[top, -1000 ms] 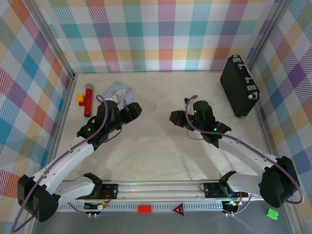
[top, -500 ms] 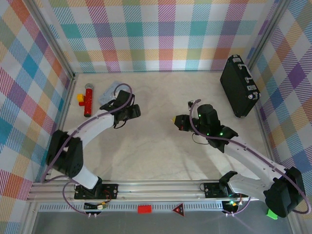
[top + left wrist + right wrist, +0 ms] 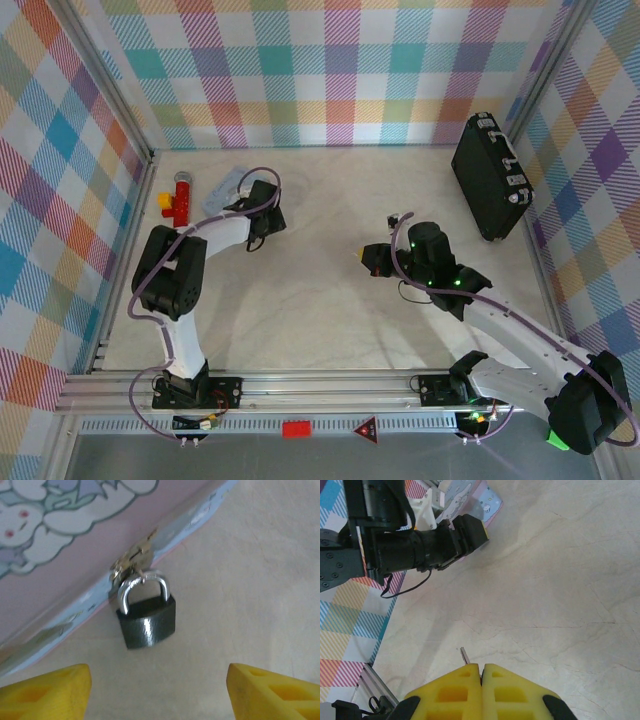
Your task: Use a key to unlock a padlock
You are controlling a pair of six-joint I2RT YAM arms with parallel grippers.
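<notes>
right gripper [image 3: 481,667]: pinched tight on key [image 3: 464,654], blade tip poking out, over bare table [image 3: 560,580] | left gripper [image 3: 159,675]: spread wide, gripping nothing, just short of padlock [image 3: 147,622] | padlock: flat on table, shackle hooked to zip pull at pouch [image 3: 60,545] edge | far right: black case [image 3: 490,175]

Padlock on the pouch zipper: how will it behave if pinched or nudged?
The padlock looks solid metal: probably rigid, heavy for its size. Its glossy body may slip. Hooked through the zipper pull, it will likely pivot rather than slide free.
</notes>
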